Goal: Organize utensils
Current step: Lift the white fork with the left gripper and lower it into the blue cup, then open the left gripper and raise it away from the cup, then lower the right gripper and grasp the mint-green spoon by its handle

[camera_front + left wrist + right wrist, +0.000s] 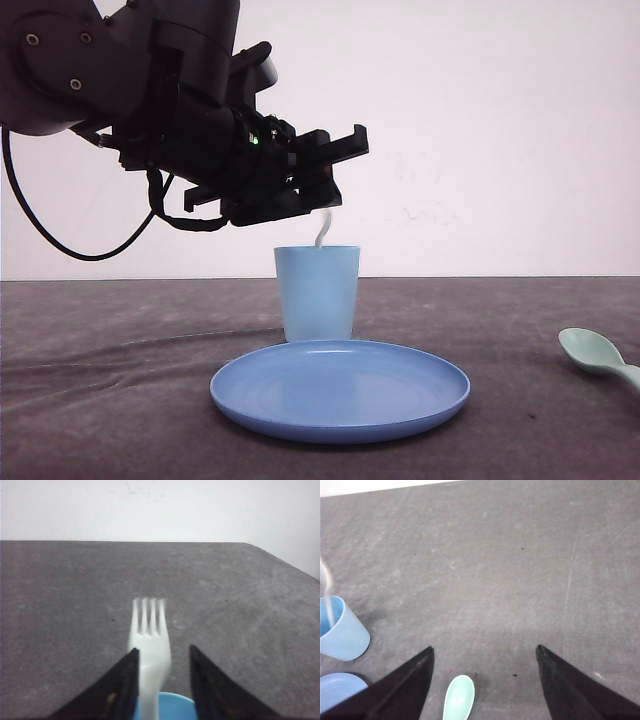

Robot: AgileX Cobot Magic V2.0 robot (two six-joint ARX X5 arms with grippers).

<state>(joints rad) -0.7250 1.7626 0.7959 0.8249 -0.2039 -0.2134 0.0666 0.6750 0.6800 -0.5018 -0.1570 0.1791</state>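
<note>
- So we've got the left gripper (330, 165) hanging above the light blue cup (317, 292), which stands on the grey counter (110, 380) just behind the blue plate (340, 389).
- In the left wrist view, the fork (149, 647) sits between the two fingers (120, 690), tines pointing away from the gripper and out over the counter. It's a bit blurred, and it looks pressed against one finger while a gap shows on the other side.
- The gripper has let go of the fork. The jaws are only partly apart, roughly a bit wider than the fork handle.
- From the front we see a white sliver of the fork (324, 230) running from under the gripper down into the cup, so its lower end is inside the cup rim.
- The right wrist view backs that up: a thin white streak (328, 592) sticks up out of the cup (341, 630).
- The mint-green spoon (598, 356) lies flat on the counter off to the right, well apart from the cup and plate.
- The right gripper (485, 680) is spread wide with nothing in it, and the spoon's bowl (459, 698) lies on the counter between its fingers, nearer to one of them and not touching either.
</note>
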